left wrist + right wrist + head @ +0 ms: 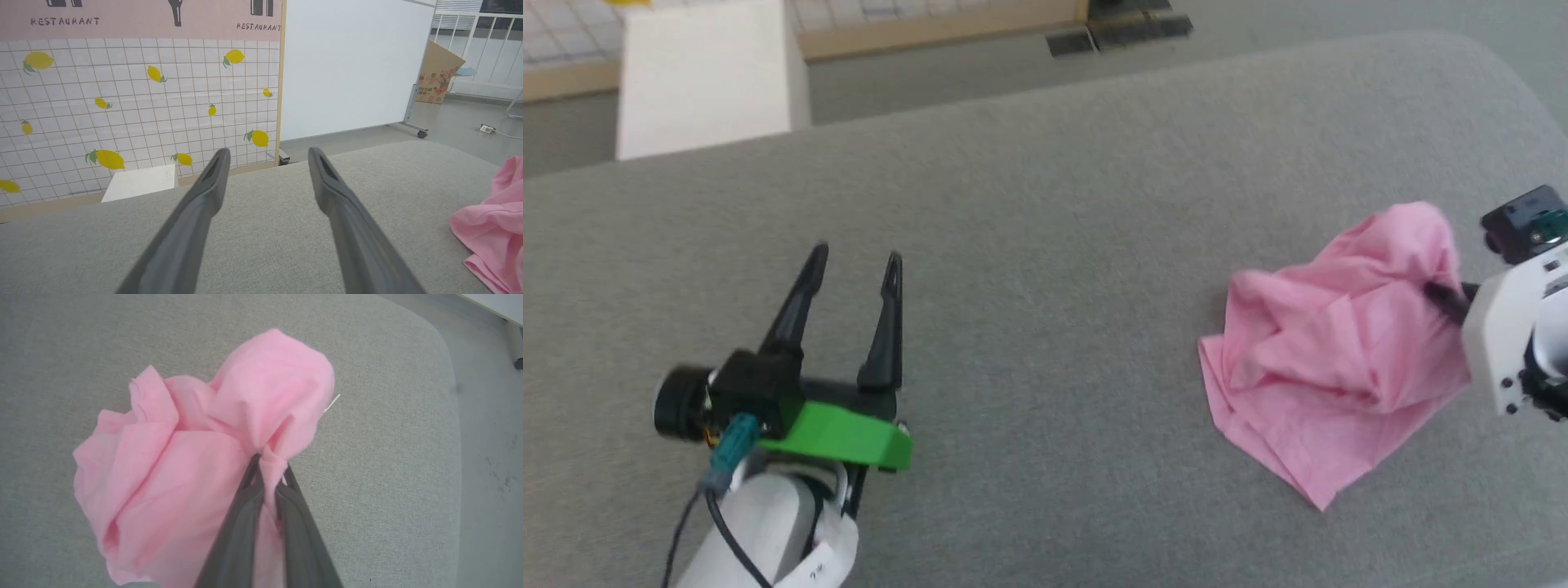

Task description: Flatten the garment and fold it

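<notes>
Right wrist view shows the garment [175,469] bunched on the right of the grey cushion [81,335], with the right end effector [269,465] pinching a fold at its top. Thin, soft and light, it should drape rather than hold shape, so a hem corner looks a better hold. The cushion's right edge is near. Open room lies left, where the left end effector [856,255] hovers spread.

1. In the left wrist view I read "RESTAURANT" at ten o'clock, printed on the pink wall band [135,28].
2. The same word stands again on that band at twelve o'clock.
3. The cardboard box [440,71] at two o'clock carries red print that I can't make out.
</notes>
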Controlling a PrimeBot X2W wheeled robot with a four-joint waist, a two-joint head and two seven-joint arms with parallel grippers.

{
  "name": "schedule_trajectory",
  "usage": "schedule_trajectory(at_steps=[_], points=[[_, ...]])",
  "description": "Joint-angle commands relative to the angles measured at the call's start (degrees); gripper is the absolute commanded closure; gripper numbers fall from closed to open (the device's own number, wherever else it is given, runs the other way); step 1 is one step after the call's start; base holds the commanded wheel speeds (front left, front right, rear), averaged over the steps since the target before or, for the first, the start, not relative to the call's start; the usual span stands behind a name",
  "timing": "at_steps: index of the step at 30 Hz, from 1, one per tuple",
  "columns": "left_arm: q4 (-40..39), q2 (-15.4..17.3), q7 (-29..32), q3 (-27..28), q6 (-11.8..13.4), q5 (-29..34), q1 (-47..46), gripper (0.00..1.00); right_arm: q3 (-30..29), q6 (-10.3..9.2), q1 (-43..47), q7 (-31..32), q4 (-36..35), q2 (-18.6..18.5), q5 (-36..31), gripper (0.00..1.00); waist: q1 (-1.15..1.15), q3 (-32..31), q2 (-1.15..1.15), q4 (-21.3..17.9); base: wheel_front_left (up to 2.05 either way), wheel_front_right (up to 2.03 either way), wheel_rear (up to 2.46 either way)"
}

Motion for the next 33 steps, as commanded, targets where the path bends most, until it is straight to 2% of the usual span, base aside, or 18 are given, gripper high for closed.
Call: schedule_trajectory(at_steps=[1,8,16,17,18,19,25,33], points=[[-0.6,0.8,0.3,-0.2,-0.6,1.3,-2.1,0.00,0.0,-0.08,-1.4,-1.9,1.9,-0.2,-0.5,1.00,0.00,10.5,0.40,-7.2,0.00,0.00,0.00],[-3.1,2.1,2.3,-1.6,-2.2,3.2,-8.5,0.00,-3.6,-0.08,-5.7,-12.5,14.7,-0.5,-1.7,1.00,0.00,18.7,0.40,-7.0,0.00,0.00,0.00],[-4.4,2.9,3.1,-2.2,-2.8,4.1,-11.2,0.00,-13.3,-0.08,-11.9,-25.2,30.9,1.2,-10.9,1.00,0.00,23.1,0.40,-4.7,0.00,0.00,0.00],[-4.5,3.0,3.1,-2.2,-2.7,4.1,-11.3,0.00,-14.4,-0.08,-12.5,-26.2,32.5,1.8,-11.9,0.96,0.00,23.2,0.40,-4.5,0.00,0.00,0.00],[-4.6,3.1,3.1,-2.2,-2.7,4.1,-11.4,0.00,-15.5,-0.08,-13.3,-27.4,34.3,2.5,-13.3,0.58,0.00,23.4,0.40,-4.3,0.00,0.00,0.00],[-4.6,3.1,3.0,-2.1,-2.6,4.1,-11.4,0.00,-16.3,-0.08,-13.8,-28.4,35.5,3.1,-14.5,0.00,0.00,23.4,0.40,-4.2,0.00,0.00,0.00],[-4.1,2.9,2.3,-2.2,-2.3,3.7,-11.0,0.00,-22.1,-0.08,-16.2,-34.7,42.9,5.1,-23.6,0.00,0.00,21.5,0.40,-3.3,0.00,0.00,0.00],[-1.5,0.9,0.5,-2.3,-1.6,2.2,-7.7,0.00,-33.6,-0.08,-13.6,-42.5,47.1,5.2,-35.7,0.00,0.00,12.7,0.40,-1.9,0.00,0.00,0.00]])
